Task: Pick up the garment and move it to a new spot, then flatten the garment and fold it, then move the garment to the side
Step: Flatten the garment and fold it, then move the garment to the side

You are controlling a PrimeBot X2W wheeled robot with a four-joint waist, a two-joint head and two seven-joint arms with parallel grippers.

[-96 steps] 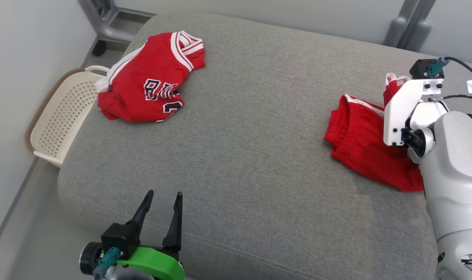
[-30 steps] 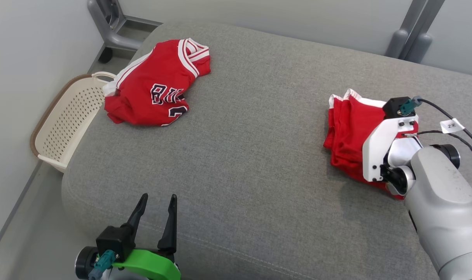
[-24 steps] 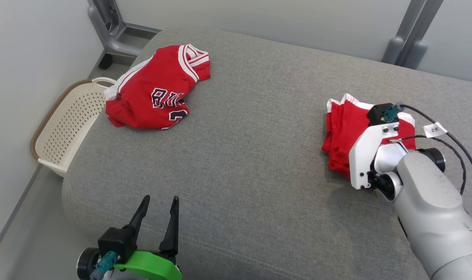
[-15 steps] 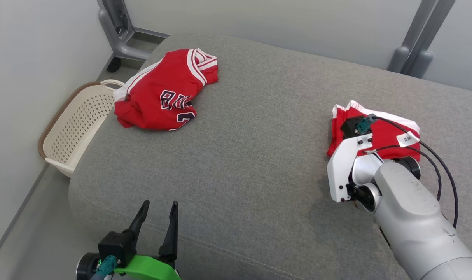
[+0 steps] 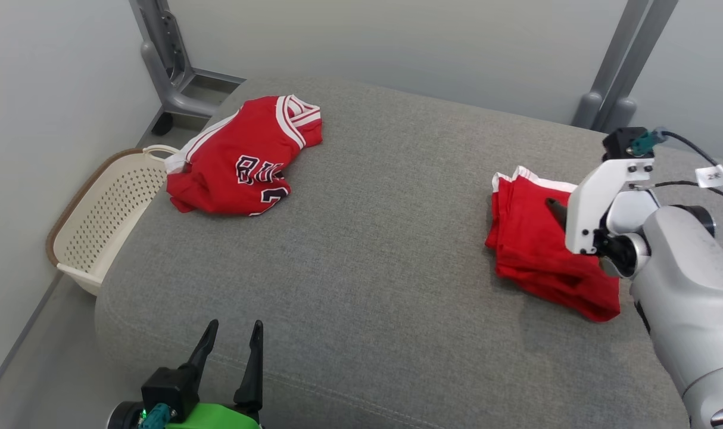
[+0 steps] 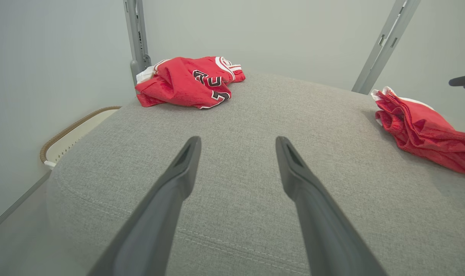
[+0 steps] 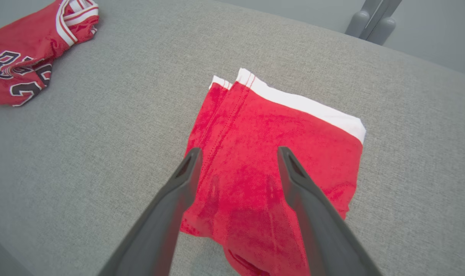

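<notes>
The garment, a pair of red shorts (image 5: 531, 250) with a white hem, lies folded on the right side of the grey cushion (image 5: 385, 238). My right gripper (image 5: 561, 214) hovers just above it, open, holding nothing. In the right wrist view the shorts (image 7: 270, 153) lie flat under the spread gripper (image 7: 238, 153). My left gripper (image 5: 234, 328) stands open over the cushion's front left edge, far from the shorts (image 6: 424, 130). Nothing is between the left gripper's (image 6: 238, 142) two dark fingers.
A crumpled red jersey (image 5: 242, 161) with dark lettering lies at the cushion's far left corner. A cream perforated basket (image 5: 93, 220) sits on the floor beside the left edge. Grey metal frame posts (image 5: 617, 77) stand behind the cushion.
My right gripper has opened, let go of the shorts and lifted off them. The shorts now lie folded on the cushion. The head camera has shifted a little.
</notes>
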